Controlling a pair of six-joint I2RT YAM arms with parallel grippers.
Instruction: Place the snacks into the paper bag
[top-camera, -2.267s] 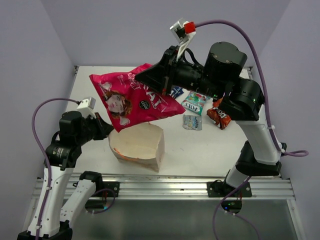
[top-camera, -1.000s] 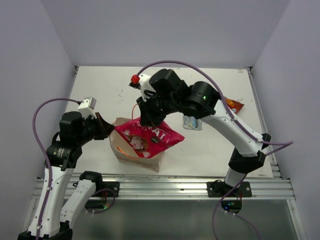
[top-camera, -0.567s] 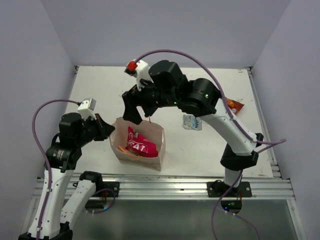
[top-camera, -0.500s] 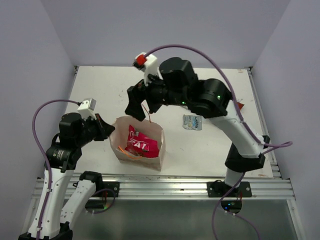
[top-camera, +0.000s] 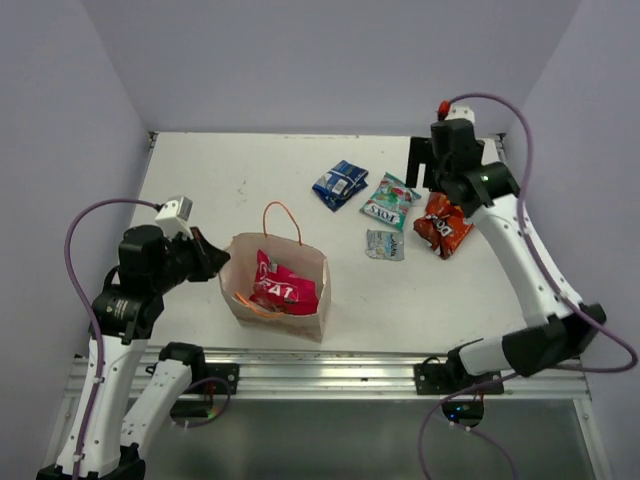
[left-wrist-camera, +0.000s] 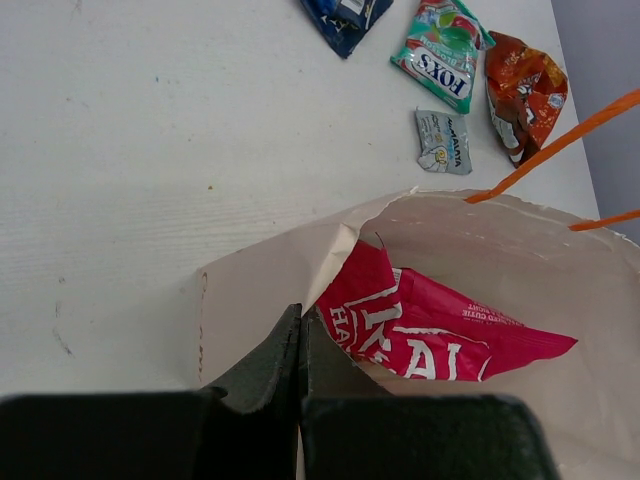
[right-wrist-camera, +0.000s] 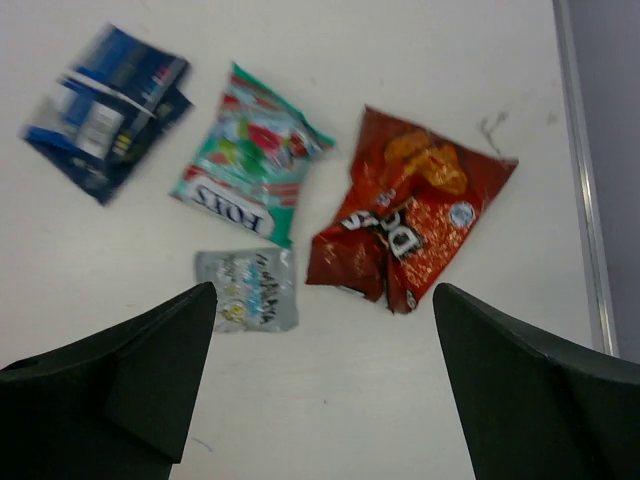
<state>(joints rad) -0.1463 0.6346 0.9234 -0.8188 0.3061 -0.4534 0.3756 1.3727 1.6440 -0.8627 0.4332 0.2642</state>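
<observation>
**A:** Where do things stand?

**B:** The red-pink packet (left-wrist-camera: 430, 335) lies inside the paper bag (left-wrist-camera: 260, 275), which sits near-left on the table (top-camera: 200, 180). The left gripper (left-wrist-camera: 300, 330) is clenched on the bag's left rim, holding the mouth open. Far right lie a blue packet (right-wrist-camera: 105, 110), a green-white packet (right-wrist-camera: 250, 170), a silvery-grey packet (right-wrist-camera: 248, 290) and an orange-red packet (right-wrist-camera: 410, 225).

**A:** And the right gripper (right-wrist-camera: 322, 292)?

**B:** Released, jaws wide and empty, hovering above that group, nearest the orange-red packet.

**A:** How should it take one?

**B:** I'd come straight down on the orange-red packet's crumpled middle, jaws astride a raised fold. The green-white packet lies just beside it, so avoid catching its corner. Then lift high enough to clear the orange handle (left-wrist-camera: 560, 140) before lowering into the bag.
</observation>
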